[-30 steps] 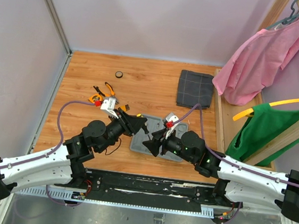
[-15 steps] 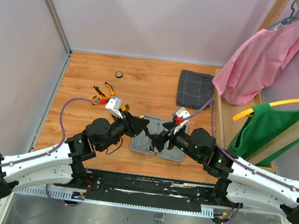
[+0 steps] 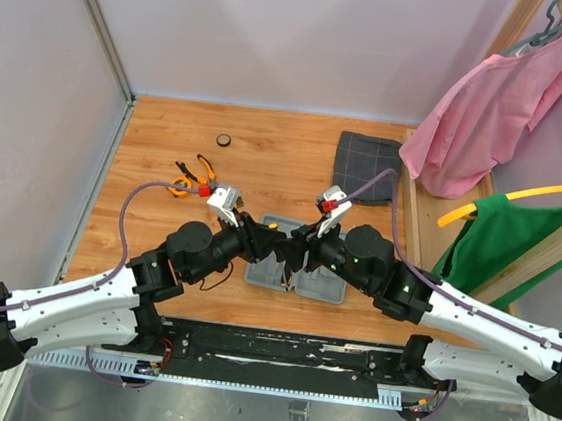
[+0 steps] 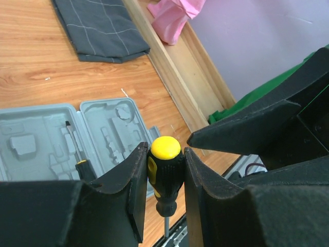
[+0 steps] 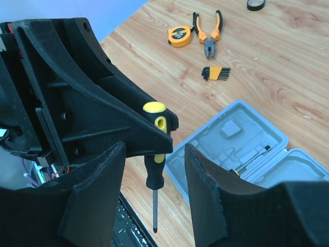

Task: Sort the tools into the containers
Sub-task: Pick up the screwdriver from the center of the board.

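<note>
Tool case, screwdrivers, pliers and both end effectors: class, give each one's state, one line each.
tool case, open, lying flat
yellow-capped screwdriver, gripped, tip down
second screwdriver, seated in case
pliers, loose on table
left end effector, shut on yellow-capped screwdriver
right end effector, open, holding nothing

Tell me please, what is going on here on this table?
The left hand grips a yellow-and-black screwdriver upright, tip down, close by the open grey tool case. The right hand faces it, open and not touching the tool. A second screwdriver lies in the case; pliers, a tape measure and hex keys wait on the table.
</note>
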You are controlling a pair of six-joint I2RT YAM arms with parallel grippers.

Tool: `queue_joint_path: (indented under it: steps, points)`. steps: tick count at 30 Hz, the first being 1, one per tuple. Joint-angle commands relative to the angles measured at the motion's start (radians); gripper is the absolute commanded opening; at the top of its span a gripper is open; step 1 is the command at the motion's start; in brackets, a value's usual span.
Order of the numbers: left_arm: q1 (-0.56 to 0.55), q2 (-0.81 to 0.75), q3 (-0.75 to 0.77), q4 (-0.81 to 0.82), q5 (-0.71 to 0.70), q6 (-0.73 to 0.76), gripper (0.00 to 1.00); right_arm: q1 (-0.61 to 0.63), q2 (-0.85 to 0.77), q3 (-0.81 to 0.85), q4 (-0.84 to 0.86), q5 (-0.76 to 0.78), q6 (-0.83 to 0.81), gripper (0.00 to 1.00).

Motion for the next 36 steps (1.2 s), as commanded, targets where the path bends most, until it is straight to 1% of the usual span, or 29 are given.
queue_joint_path:
  steps: [1, 5, 8, 11, 15, 22, 28, 36]
  points:
    - [-0.005, -0.005, 0.037, 0.051, 0.004, 0.007, 0.01, -0.008, 0.016, 0.029, -0.047, -0.084, 0.031, 0.49]
    - [-0.005, -0.004, 0.035, 0.052, -0.007, 0.003, 0.01, -0.012, 0.006, 0.018, -0.060, -0.112, 0.021, 0.47]
    - [-0.005, -0.003, 0.035, 0.049, -0.016, 0.002, 0.01, -0.013, -0.025, -0.001, -0.073, -0.080, 0.011, 0.47]
    - [-0.005, -0.006, 0.033, 0.044, -0.024, -0.001, 0.01, -0.013, -0.078, -0.043, -0.049, -0.054, 0.006, 0.45]
    - [-0.005, -0.013, 0.026, 0.042, -0.035, -0.007, 0.01, -0.015, -0.110, -0.081, -0.028, -0.052, 0.002, 0.43]
    - [-0.005, -0.022, 0.013, 0.059, -0.031, -0.018, 0.00, -0.016, -0.039, -0.042, -0.037, -0.125, -0.007, 0.43]
    - [-0.005, -0.008, 0.010, 0.073, 0.000, -0.022, 0.00, -0.017, 0.022, 0.000, 0.005, -0.138, -0.017, 0.35]
    - [-0.006, 0.005, 0.010, 0.084, 0.024, -0.021, 0.01, -0.017, 0.074, 0.020, 0.046, -0.140, -0.016, 0.30]
